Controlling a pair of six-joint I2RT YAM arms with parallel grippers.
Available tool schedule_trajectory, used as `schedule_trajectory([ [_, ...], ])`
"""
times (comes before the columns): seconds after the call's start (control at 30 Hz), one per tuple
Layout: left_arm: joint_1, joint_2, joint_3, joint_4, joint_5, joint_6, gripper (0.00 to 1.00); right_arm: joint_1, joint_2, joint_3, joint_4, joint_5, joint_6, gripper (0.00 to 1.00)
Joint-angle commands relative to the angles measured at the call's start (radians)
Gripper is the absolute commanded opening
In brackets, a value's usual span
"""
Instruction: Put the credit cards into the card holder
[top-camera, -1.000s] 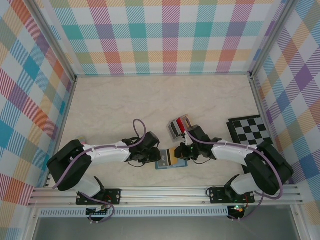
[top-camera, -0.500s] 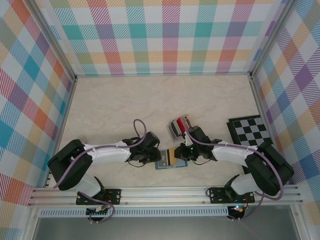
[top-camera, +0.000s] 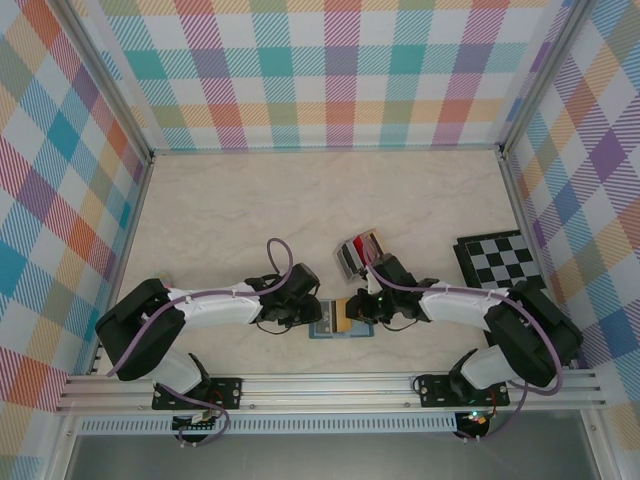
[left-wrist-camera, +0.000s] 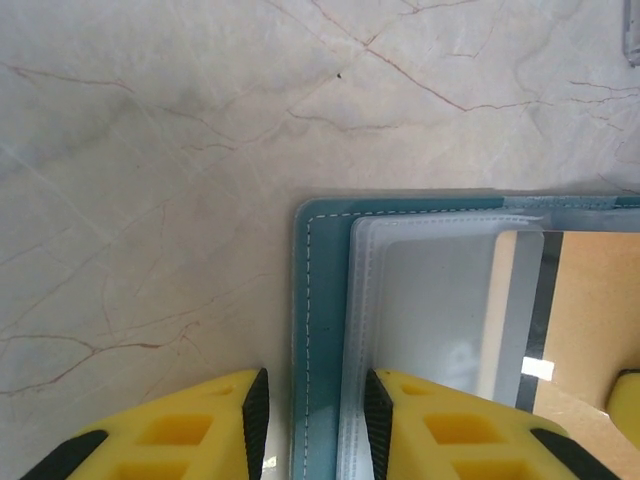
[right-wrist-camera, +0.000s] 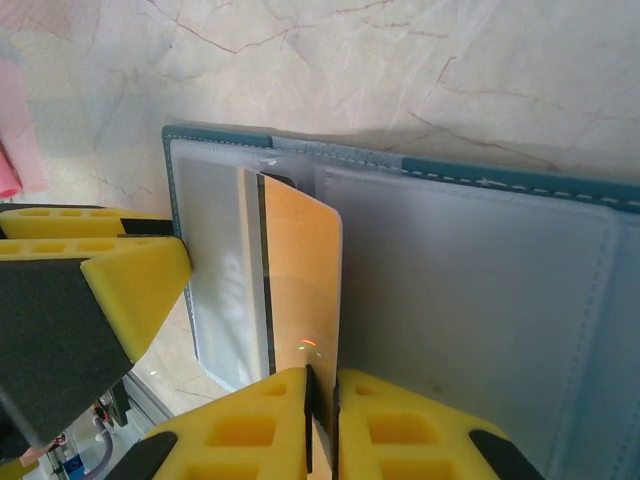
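the marble-patterned table (top-camera: 230, 220) takes up most of the top view. near its lower edge we see both arms reaching in toward the middle. the chequered board (top-camera: 498, 262) lies off at the right side.

the card holder (top-camera: 322, 331) lies opened flat at the lower middle of that view, between the two wrists. its long axis runs left to right, its pale inside faces up and its teal rim shows all round. just above it stands the grey rack (top-camera: 358, 250), with the red, black and silver cards (top-camera: 362, 246) in it.

we judge the task barely begun. no card looks fully seated in the holder, one is at its mouth, and the rest wait in the rack.

that one is the gold card (right-wrist-camera: 300, 290). in the right wrist view its long axis runs bottom to top of the frame and it is tipped up on one long side. it goes in sideways, toward the left of the frame, into the clear pocket (right-wrist-camera: 225, 260). its dark magnetic stripe (right-wrist-camera: 262, 280) follows the leading long edge and seems just at the pocket's lip. we cannot tell whether it has slipped under.

the right gripper (right-wrist-camera: 322, 420) is pinched tight on the card's near end, with the thin edge between its jaws. the left gripper (left-wrist-camera: 310, 425) stands with its jaws apart across the holder's teal edge, one finger over bare table and one over the lining. we cannot tell whether it presses down.
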Motion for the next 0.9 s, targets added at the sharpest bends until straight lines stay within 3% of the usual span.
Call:
schedule_trajectory([
  [0.0, 0.000, 0.036, -0.019, 0.044, 0.031, -0.010, 0.33, 0.034, 0.027, 0.029, 0.003, 0.012, 0.049, 0.13],
  [0.27, -0.001, 0.033, -0.021, 0.051, 0.032, -0.019, 0.33, 0.061, 0.054, 0.080, -0.053, 0.032, 0.048, 0.18],
  [0.47, 0.000, 0.033, -0.024, 0.050, 0.038, -0.021, 0.33, 0.060, -0.012, 0.097, -0.213, 0.108, 0.006, 0.31],
  [0.87, -0.004, 0.032, -0.032, 0.066, 0.050, -0.027, 0.32, 0.062, 0.058, 0.112, -0.150, 0.028, 0.012, 0.18],
])
